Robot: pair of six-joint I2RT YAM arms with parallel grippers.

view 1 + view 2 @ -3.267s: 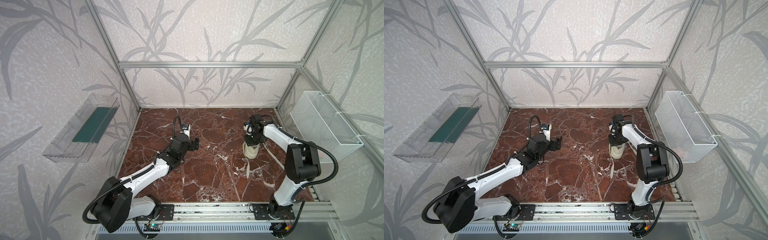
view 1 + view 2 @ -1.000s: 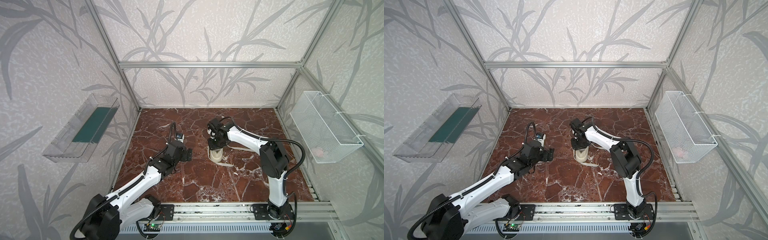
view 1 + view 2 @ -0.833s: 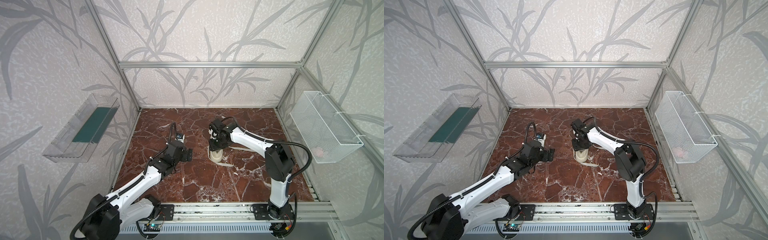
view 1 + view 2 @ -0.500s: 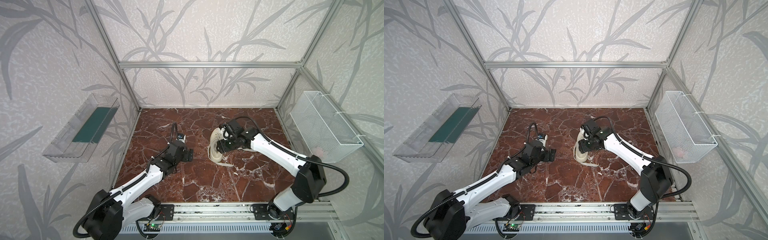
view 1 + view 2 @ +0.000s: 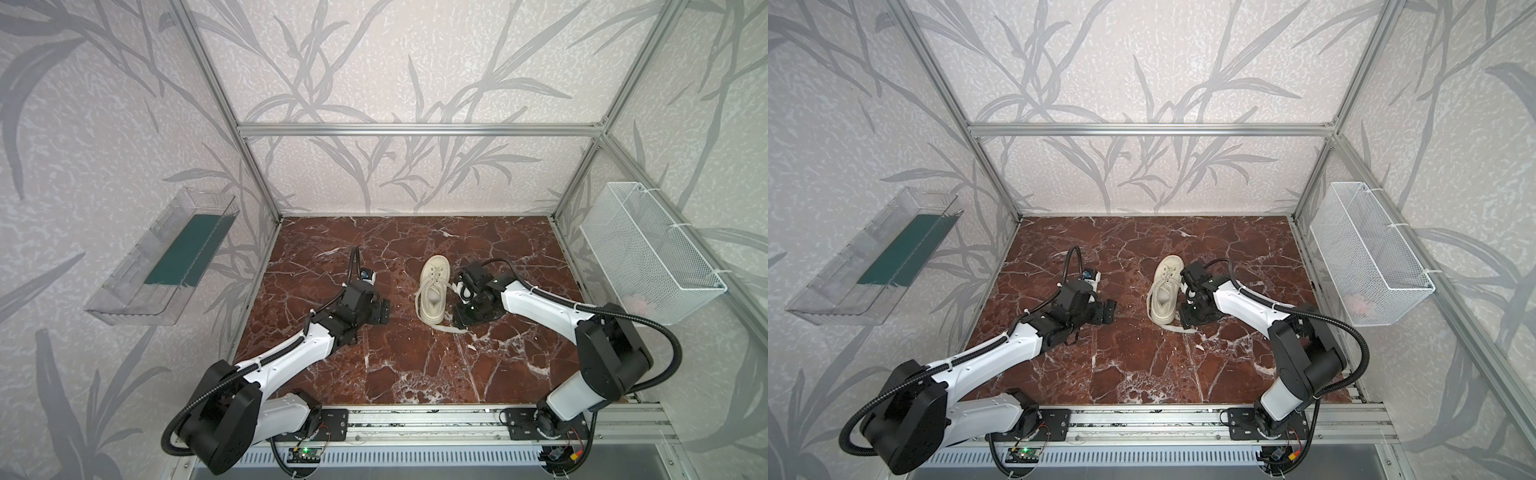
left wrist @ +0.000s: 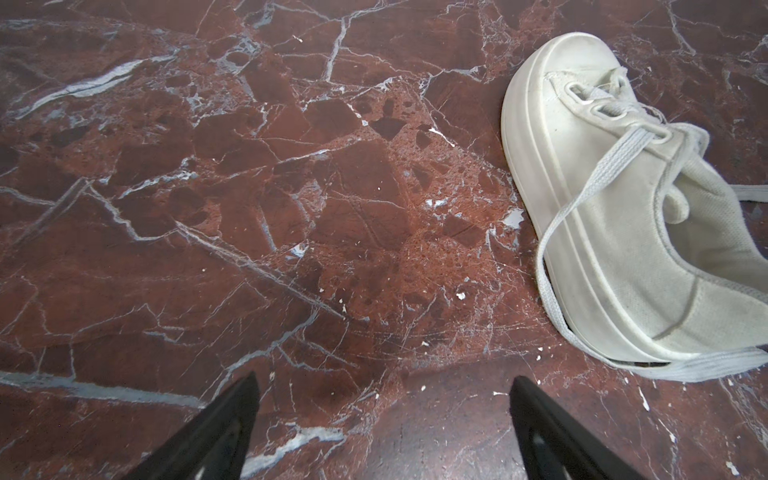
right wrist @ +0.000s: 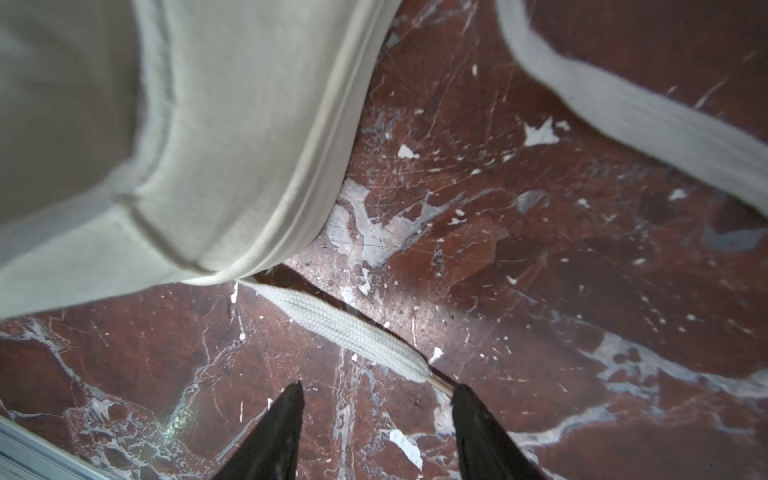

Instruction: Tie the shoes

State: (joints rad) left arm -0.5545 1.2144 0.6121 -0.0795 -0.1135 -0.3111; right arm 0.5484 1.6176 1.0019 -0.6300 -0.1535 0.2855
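A cream low-top shoe [image 5: 434,291] [image 5: 1165,291] stands on its sole mid-table, toe toward the back wall, untied. One loose lace [image 5: 451,328] trails off its heel end. My right gripper [image 5: 460,318] [image 5: 1188,316] sits low beside the heel, on the shoe's right. In the right wrist view it [image 7: 378,386] is open, and the lace end [image 7: 345,328] lies just ahead of it, its tip by one finger. My left gripper [image 5: 384,311] [image 5: 1109,311] rests left of the shoe, wide open [image 6: 383,378] over bare marble, with the shoe [image 6: 602,208] ahead and to one side.
A white wire basket [image 5: 648,253] hangs on the right wall and a clear plastic tray [image 5: 166,257] with a green insert on the left wall. An aluminium rail [image 5: 415,419] runs along the front edge. The lace's other end lies on the marble to the right of the shoe.
My right gripper has let go of the shoe and drawn back to its right side, low by the heel. The shoe stays mid-table. My left arm has hardly moved.
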